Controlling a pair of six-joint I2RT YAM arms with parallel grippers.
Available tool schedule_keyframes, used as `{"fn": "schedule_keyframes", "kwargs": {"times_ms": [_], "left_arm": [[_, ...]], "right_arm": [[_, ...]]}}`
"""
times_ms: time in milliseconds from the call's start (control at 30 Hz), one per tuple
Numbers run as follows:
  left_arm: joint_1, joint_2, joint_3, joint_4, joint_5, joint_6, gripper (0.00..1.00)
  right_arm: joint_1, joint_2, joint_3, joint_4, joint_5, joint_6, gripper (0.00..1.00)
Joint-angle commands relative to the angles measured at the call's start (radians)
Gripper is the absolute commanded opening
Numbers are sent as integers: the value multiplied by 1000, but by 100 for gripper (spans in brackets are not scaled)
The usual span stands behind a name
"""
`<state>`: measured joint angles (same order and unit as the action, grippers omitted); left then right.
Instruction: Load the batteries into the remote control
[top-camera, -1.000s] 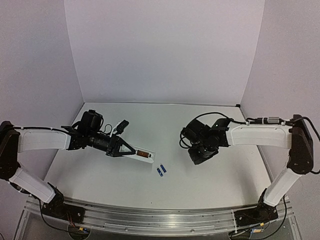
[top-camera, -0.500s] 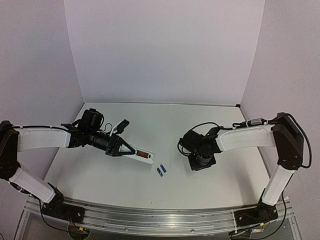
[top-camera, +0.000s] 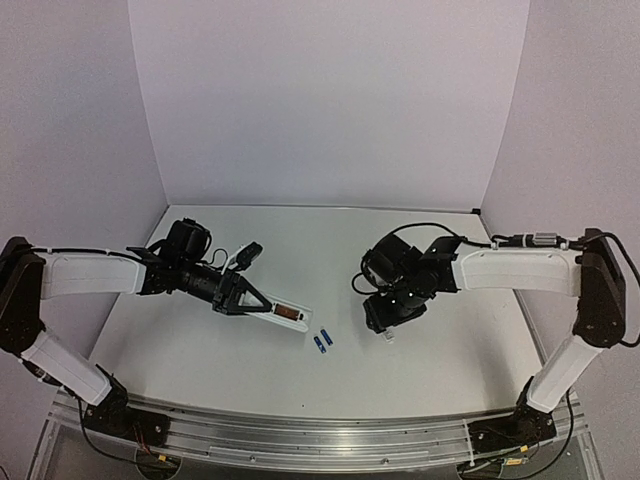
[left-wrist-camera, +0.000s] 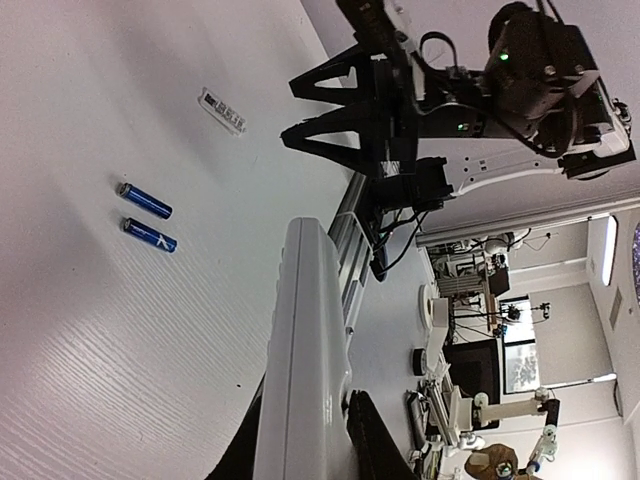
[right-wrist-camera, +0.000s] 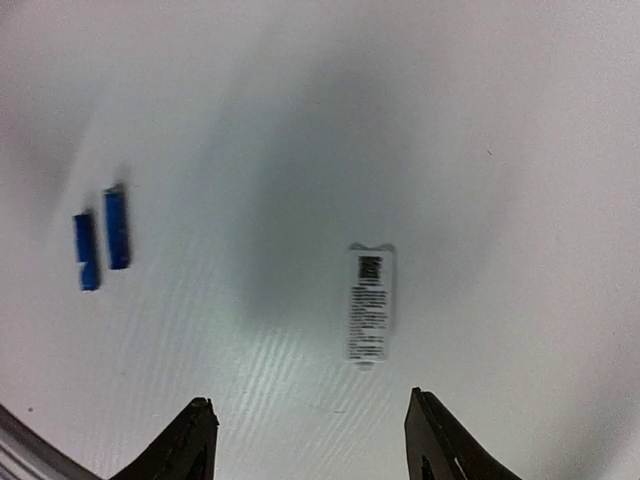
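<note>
My left gripper (top-camera: 262, 302) is shut on the white remote control (top-camera: 280, 310) and holds it well above the table, with the battery recess (top-camera: 288, 313) facing up. In the left wrist view the remote (left-wrist-camera: 300, 330) sits edge-on between my fingers. The two blue batteries (top-camera: 322, 340) lie side by side on the table just right of the remote's tip. They also show in the left wrist view (left-wrist-camera: 146, 217) and the right wrist view (right-wrist-camera: 102, 240). My right gripper (top-camera: 385, 315) hovers open and empty (right-wrist-camera: 312, 425), to the right of the batteries.
A small white cover piece (right-wrist-camera: 368, 303) with printed text lies flat on the table just ahead of the right fingertips. It also shows in the top view (top-camera: 388, 337) and the left wrist view (left-wrist-camera: 222, 110). Purple walls enclose the table on three sides.
The right gripper dipped to the table, then rose and shifted slightly left. The white cover piece now shows lying on the table below it. The left arm and remote have barely moved.
</note>
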<state>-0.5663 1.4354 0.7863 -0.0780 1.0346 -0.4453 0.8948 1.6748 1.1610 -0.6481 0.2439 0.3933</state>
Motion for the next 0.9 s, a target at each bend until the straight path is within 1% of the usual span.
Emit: {"fn": "schedule_keyframes", "kwargs": {"times_ms": [0,100,167,200,400,567,667,767,867], "left_arm": [[2,45,76,13,96,85,0],[-12,67,95,20,134,134,0],[-33,81,103,32,156,161,0],[-46,90,116,27,170,173,0],[-102,146,164,32,199,181,0],[-117,159,175,40,202,176,0],[-127,161,177,35,216,185,0],[-132,162,191,-5,219,217,0],[-132,163,208,-43,218,244,0]], "right_arm": [[4,-63,121,41,-395,-244,62],[4,-59,186,49,-640,-313,63],[4,-47,223,48,-749,-340,64],[4,-37,240,48,-775,-342,64],[4,34,310,21,-872,-358,65],[6,70,324,-31,-937,-355,63],[6,83,316,-44,-940,-345,61],[11,103,323,-46,-966,-333,56],[26,131,341,-47,-1001,-317,45]]}}
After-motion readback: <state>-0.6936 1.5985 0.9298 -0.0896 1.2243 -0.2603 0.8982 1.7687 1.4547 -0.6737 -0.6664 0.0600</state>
